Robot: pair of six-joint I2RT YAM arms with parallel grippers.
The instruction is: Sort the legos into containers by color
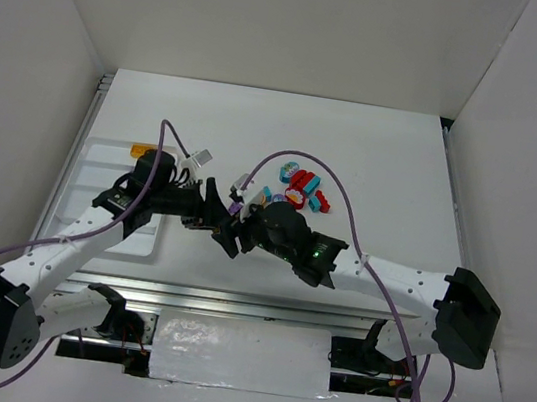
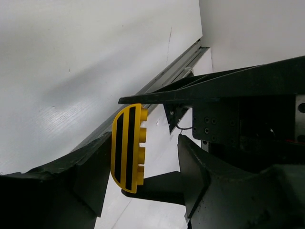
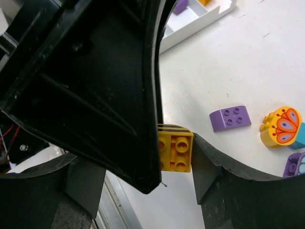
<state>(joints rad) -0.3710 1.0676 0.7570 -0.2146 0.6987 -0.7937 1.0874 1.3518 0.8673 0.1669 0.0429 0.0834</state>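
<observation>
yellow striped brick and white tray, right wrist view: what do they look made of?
Yellow striped brick: looks like hard moulded plastic, smooth and slightly glossy; crisp studs, even colour. White tray: probably rigid plastic, smooth with a soft sheen, thin straight divider walls; the look alone cannot confirm it.

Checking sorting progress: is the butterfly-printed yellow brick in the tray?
No, the butterfly brick lies on the table, outside the white tray.

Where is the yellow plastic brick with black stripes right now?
Off the table, right of the white plastic tray: the right gripper holds the yellow black-striped plastic brick, and the left gripper stands open around it.
</observation>
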